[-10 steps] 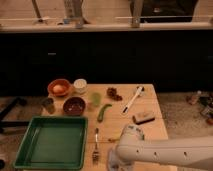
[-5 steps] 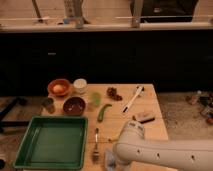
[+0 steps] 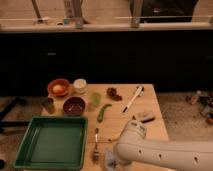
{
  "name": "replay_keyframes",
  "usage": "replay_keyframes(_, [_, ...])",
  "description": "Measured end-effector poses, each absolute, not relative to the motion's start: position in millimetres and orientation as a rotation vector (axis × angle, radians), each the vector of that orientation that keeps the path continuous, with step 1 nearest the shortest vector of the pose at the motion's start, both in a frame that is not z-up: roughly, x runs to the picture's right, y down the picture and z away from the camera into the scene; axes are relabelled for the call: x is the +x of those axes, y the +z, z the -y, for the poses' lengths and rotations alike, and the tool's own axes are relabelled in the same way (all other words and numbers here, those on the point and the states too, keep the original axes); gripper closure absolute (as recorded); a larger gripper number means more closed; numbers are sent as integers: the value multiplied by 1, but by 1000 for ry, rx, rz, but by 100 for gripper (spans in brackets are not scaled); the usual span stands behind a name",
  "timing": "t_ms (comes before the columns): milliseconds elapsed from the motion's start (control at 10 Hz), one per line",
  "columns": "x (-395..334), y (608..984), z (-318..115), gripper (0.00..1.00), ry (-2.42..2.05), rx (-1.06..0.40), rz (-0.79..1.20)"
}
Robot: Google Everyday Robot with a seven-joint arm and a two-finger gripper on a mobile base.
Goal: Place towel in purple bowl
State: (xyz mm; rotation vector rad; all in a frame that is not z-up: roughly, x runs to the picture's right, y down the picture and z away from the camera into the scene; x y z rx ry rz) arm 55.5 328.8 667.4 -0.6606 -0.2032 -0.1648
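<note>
wooden counter (image 3: 150, 102), dark cabinets behind it. the white robot arm (image 3: 165, 152) comes in from the lower right and lies across the counter's front edge.

gripper (image 3: 114, 161): at the arm's left end, low over the front edge, just right of the metal fork (image 3: 96, 146), and mostly hidden by the wrist. fingers closed together.

small pale grey-blue cloth towel (image 3: 107, 159): a light patch right at the gripper, at the front edge of the counter. it seems to touch the gripper; cannot tell whether the fingers pinch it.

small round dark purple bowl (image 3: 74, 106): well apart from the towel, toward the back left, just behind the green rectangular plastic tray (image 3: 51, 141).

other items:
- round orange bowl (image 3: 59, 87) behind the purple bowl, small white cup (image 3: 80, 85) just to its right
- small dark can (image 3: 48, 105) left of the purple bowl
- pale green cup (image 3: 95, 98) right of the purple bowl, long green pod-shaped vegetable (image 3: 103, 111) just in front of it
- dark red clump (image 3: 114, 93) at back centre
- white long-handled utensil (image 3: 133, 98) lying diagonally to the right
- dark rectangular sponge (image 3: 146, 117) near the right edge, just behind the arm
</note>
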Motion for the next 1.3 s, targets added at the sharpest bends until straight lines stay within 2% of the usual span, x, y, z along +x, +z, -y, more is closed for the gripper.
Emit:
replay_keyframes(400, [53, 671, -328, 100, -177, -659, 205])
replay_keyframes(700, [22, 679, -317, 100, -218, -650, 219])
replay_keyframes(1300, [-31, 682, -278, 100, -312, -603, 246])
